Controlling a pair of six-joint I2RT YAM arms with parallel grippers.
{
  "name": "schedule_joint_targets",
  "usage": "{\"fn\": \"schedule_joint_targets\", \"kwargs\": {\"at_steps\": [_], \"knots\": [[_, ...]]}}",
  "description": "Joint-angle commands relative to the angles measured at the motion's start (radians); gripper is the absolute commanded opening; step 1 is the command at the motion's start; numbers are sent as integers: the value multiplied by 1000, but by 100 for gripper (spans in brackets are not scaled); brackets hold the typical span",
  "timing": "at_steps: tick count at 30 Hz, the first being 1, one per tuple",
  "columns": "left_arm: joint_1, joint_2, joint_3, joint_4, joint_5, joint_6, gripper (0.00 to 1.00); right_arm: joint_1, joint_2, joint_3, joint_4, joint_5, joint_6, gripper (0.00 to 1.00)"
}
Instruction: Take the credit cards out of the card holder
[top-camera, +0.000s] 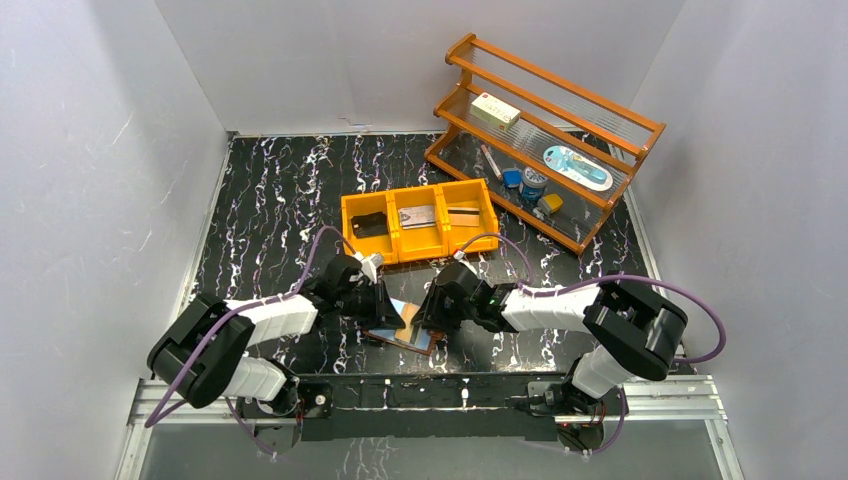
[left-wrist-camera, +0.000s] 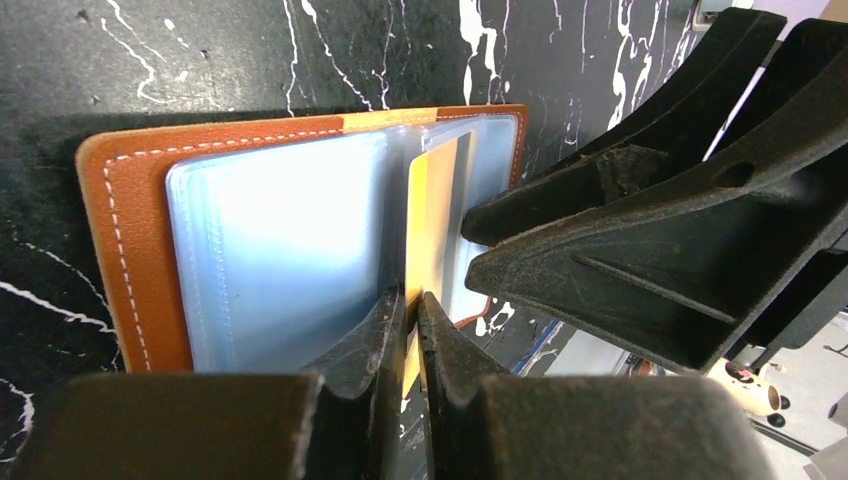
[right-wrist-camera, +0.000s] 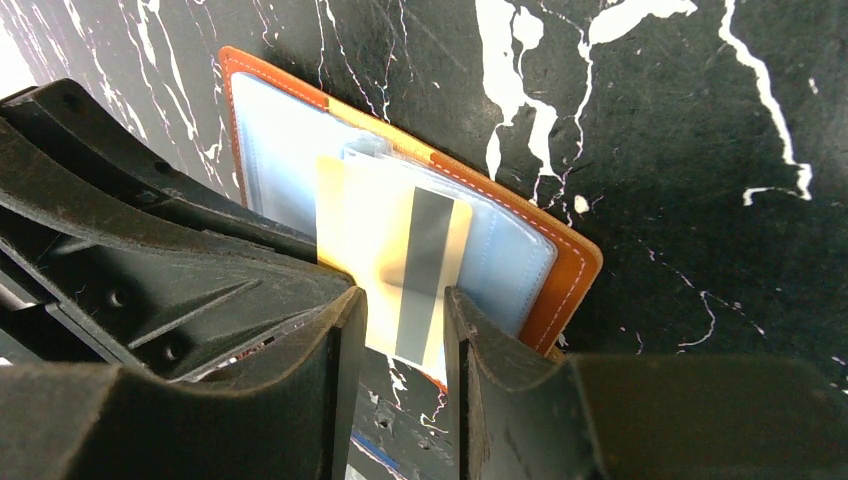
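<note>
The card holder (top-camera: 392, 333) is a brown leather wallet lying open on the black marble table, its pale blue plastic sleeves facing up. It also shows in the left wrist view (left-wrist-camera: 125, 250) and the right wrist view (right-wrist-camera: 572, 275). A pale tan credit card (right-wrist-camera: 365, 215) with a grey stripe sticks partly out of a sleeve. My left gripper (left-wrist-camera: 412, 312) (top-camera: 385, 303) is shut on this card's edge (left-wrist-camera: 437, 215). My right gripper (right-wrist-camera: 400, 325) (top-camera: 428, 312) is open over the wallet's other side, jaws on either side of the card's stripe without touching it.
An orange three-compartment bin (top-camera: 415, 191) stands just behind the wallet, holding a dark item (top-camera: 370, 224), a grey card (top-camera: 417, 216) and a striped card (top-camera: 462, 214). A wooden rack (top-camera: 560, 95) with small items stands at the back right. White walls enclose the table.
</note>
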Motion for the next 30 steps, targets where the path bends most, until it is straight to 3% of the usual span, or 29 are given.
{"fn": "schedule_joint_targets", "kwargs": {"at_steps": [1,14,22,30], "knots": [[12,-24,-12,23,48,-6,4,-5,30,-15,-59,22,-16,43],[23,-112,29,-144,-41,68,2,-7,37,-5,-72,31,-19,38],[24,-118,28,-127,-4,67,15,-7,43,13,-106,48,-34,33],[24,-113,34,-104,44,75,5,-7,51,26,-118,50,-42,30]]}}
